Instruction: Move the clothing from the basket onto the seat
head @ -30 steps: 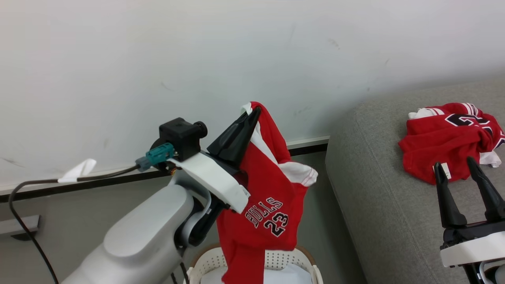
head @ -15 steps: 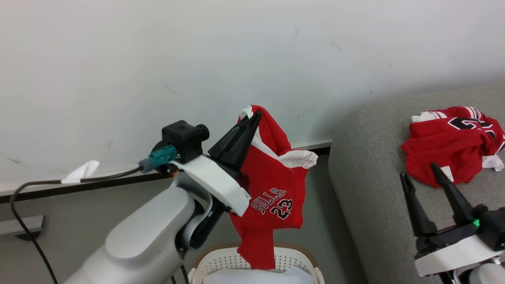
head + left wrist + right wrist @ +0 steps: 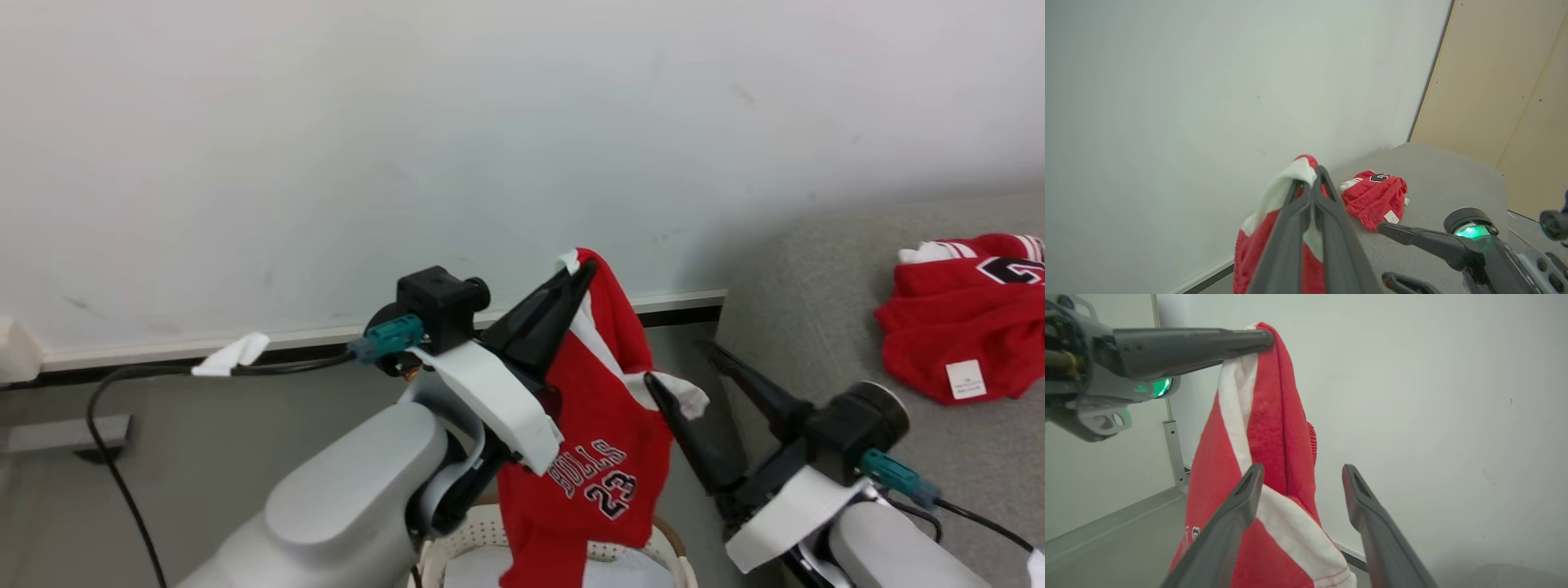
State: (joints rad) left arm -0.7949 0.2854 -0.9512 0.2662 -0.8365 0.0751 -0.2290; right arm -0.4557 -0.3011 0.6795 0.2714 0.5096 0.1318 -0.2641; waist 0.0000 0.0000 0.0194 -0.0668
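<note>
Step in hand: bringing the right gripper in to take the jersey held over the basket; it is lifted but not yet over the sofa.
Left gripper (image 3: 586, 269): clamped on the white-trimmed top edge of the hanging jersey (image 3: 600, 425), raised in front of the wall.
Hanging jersey: dangles free, with its lower end over the basket (image 3: 469, 539) at the near edge, left of the sofa.
Right gripper (image 3: 680, 365): spread wide, holding nothing, and just beside the jersey's white sleeve on its right; I cannot tell if it touches.
Sofa (image 3: 939, 474): at the right, with another jersey (image 3: 955, 335) lying crumpled on it.
Next move: probably close the right gripper on the hanging jersey, then let go with the left.
</note>
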